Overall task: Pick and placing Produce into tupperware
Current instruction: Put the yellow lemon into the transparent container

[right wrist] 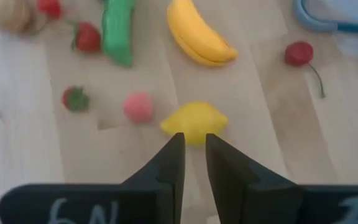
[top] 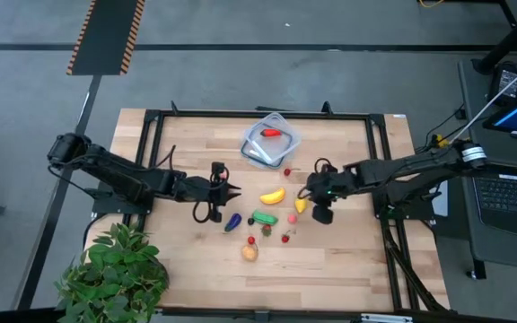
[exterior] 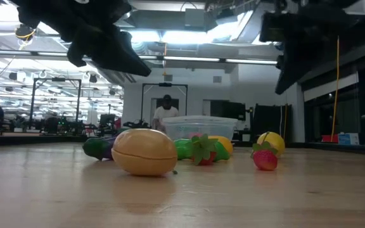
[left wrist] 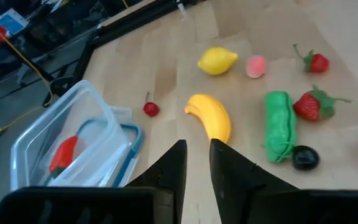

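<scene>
Right gripper (right wrist: 189, 155), fingers nearly pressed together and empty, hangs over the lemon (right wrist: 194, 122) at centre frame; left gripper (top: 225, 191), likewise narrow, waits. Tupperware (top: 257, 149), upper centre, holds 1 red pepper (top: 271, 133). Next: spread, descend.

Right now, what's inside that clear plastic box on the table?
One red piece, probably a pepper, lies inside the tupperware. The rest of the produce is still out on the table. A blue-rimmed lid sits partly under the box; anything beneath is hidden.
</scene>
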Controlling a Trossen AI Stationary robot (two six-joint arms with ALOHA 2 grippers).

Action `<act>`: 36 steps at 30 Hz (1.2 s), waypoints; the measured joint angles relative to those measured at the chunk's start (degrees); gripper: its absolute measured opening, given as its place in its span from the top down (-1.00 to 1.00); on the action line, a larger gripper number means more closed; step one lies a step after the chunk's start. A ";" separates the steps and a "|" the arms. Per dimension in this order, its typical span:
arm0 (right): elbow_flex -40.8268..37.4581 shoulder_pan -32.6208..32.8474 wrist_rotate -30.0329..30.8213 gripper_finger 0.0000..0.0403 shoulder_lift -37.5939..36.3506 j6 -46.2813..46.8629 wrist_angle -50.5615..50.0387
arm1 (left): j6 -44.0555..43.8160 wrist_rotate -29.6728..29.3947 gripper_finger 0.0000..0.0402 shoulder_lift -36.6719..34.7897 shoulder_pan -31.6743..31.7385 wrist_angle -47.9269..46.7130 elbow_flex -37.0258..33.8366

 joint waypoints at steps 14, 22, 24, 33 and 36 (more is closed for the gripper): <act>12.90 2.91 1.73 0.67 11.83 27.15 -2.55 | 2.75 0.02 0.82 0.00 2.16 -4.22 -0.04; 12.62 2.75 2.00 0.67 17.56 37.29 -4.51 | 4.56 0.02 0.87 0.00 2.12 -4.30 -0.04; 12.60 2.47 1.98 0.67 18.75 37.16 -4.57 | 4.97 0.02 0.88 0.00 2.12 -4.28 -0.04; 12.58 0.07 2.00 0.67 19.50 36.41 -5.36 | 7.75 0.02 0.93 0.00 2.12 -4.28 -0.04; 12.56 -0.48 1.98 0.67 19.50 31.35 -5.32 | 8.53 0.02 0.95 0.00 2.12 -4.28 -0.04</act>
